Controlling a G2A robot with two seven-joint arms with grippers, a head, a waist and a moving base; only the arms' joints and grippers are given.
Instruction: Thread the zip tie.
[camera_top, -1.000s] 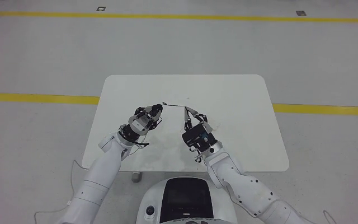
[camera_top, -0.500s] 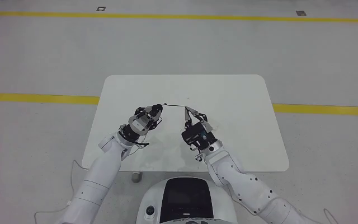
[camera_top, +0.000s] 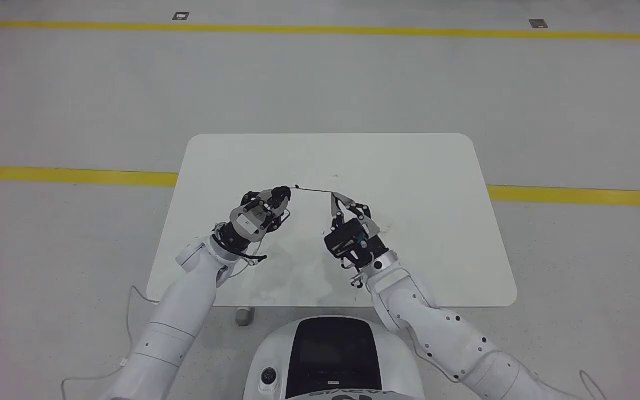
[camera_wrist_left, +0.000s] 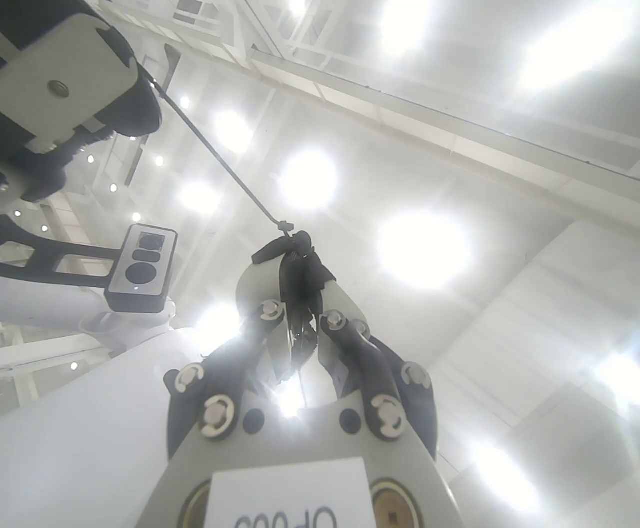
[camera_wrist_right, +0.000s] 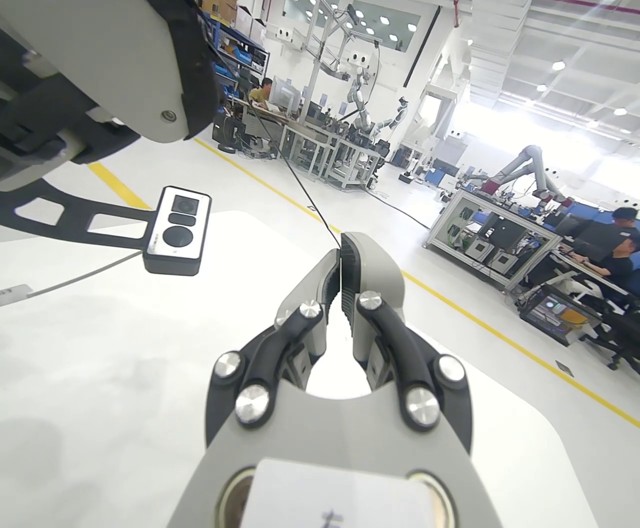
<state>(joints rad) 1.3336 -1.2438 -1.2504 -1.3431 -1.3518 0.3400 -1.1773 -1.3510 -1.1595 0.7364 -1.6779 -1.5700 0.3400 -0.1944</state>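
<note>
Your zip tie (camera_top: 312, 189) is a thin dark strap held in the air above the surface (camera_top: 420, 170), stretched almost straight between the two tools. In the top view it runs sideways over the middle of the surface, touching nothing below it.

Your left tool (camera_top: 284, 192) is closed tight on one end. In the left wrist view, the left tool (camera_wrist_left: 295, 250) has its tips pinched around a dark end piece. A small lump on the strap (camera_wrist_left: 225, 167) sits just beside them.

Your right tool (camera_top: 334, 198) is closed on the other end. In the right wrist view, the right tool (camera_wrist_right: 341, 257) has its ribbed pads (camera_wrist_right: 352, 265) pressed flat together, and the strap (camera_wrist_right: 295, 180) comes out at their very tip.

The two tools are near each other but apart, joined only by the strap. Past the surface's (camera_wrist_right: 100, 350) far edge, a yellow line (camera_top: 300, 30) crosses the floor.
</note>
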